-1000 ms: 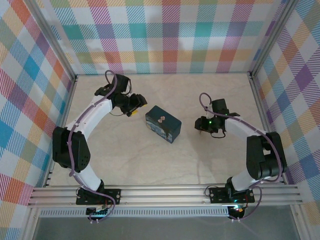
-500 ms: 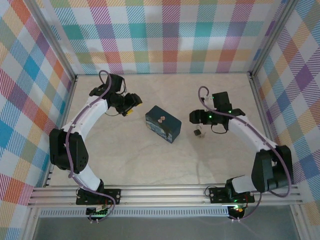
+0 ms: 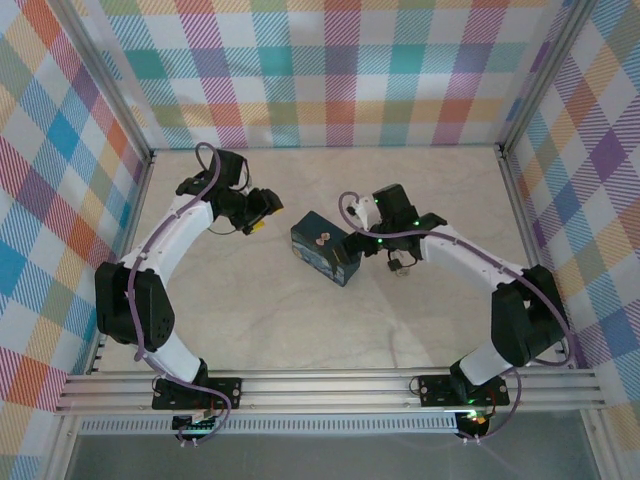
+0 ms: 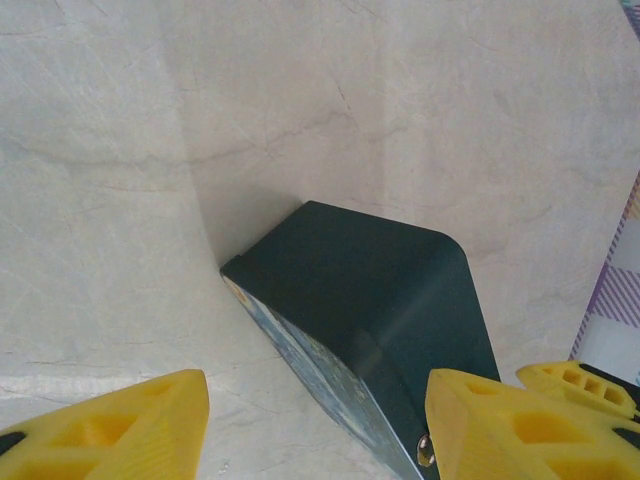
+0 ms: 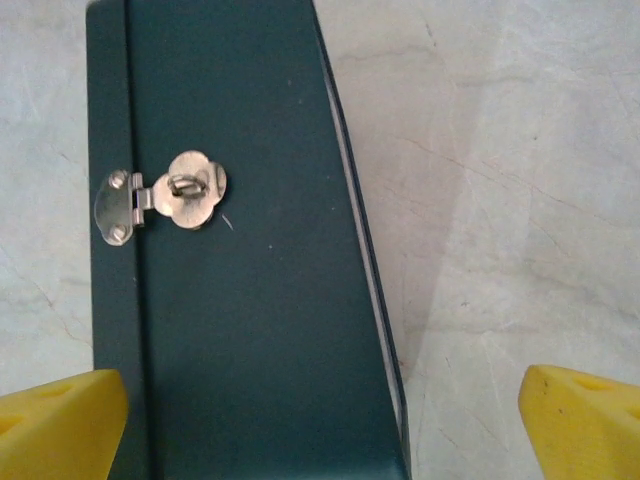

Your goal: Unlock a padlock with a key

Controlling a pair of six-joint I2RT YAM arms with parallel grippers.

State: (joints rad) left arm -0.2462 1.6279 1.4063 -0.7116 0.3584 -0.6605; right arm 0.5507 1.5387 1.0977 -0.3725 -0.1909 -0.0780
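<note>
The padlock (image 3: 400, 266) is a tiny dark thing lying on the table just below my right forearm, and I cannot make out the key. My right gripper (image 3: 352, 243) stands wide open at the right end of the blue box (image 3: 322, 247). In the right wrist view its yellow fingertips (image 5: 585, 420) straddle the box's dark teal face (image 5: 250, 330), which carries a small brass hasp (image 5: 180, 195). My left gripper (image 3: 262, 212) hovers open just off the box's left end. Its fingertips (image 4: 520, 430) frame a corner of the box (image 4: 370, 290) without touching it.
Checked walls enclose the pale marble table (image 3: 250, 320) at the back and on both sides. Aluminium rails (image 3: 330, 385) run along the near edge. Bare table lies in front of the box and behind it.
My right arm swung left from the padlock to the box's right end while its jaws opened wide. The padlock stayed on the table. My left gripper drew back slightly to the left.
</note>
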